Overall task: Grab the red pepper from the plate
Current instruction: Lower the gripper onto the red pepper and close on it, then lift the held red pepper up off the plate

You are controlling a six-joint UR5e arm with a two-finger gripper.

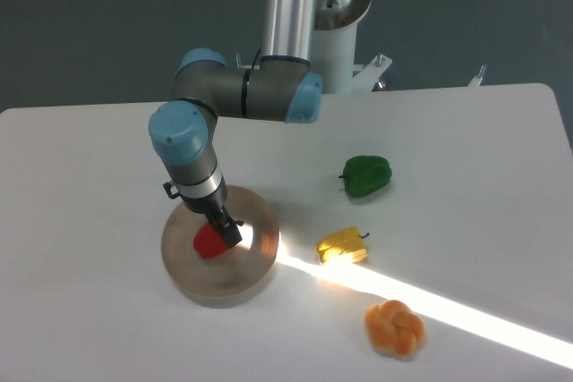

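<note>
The red pepper [209, 242] lies on the round beige plate [252, 261] at the left of the table. My gripper [224, 231] hangs straight over the pepper and covers its right and upper part, so only the left half shows. One dark finger [232, 233] shows at the pepper's right side; the other is hidden. Whether the fingers press on the pepper cannot be made out.
A green pepper [366, 174] lies at the right of the plate, farther back. A yellow pepper [343, 246] sits just right of the plate. An orange bun-like toy [395, 328] is near the front. A bright strip of light crosses the table.
</note>
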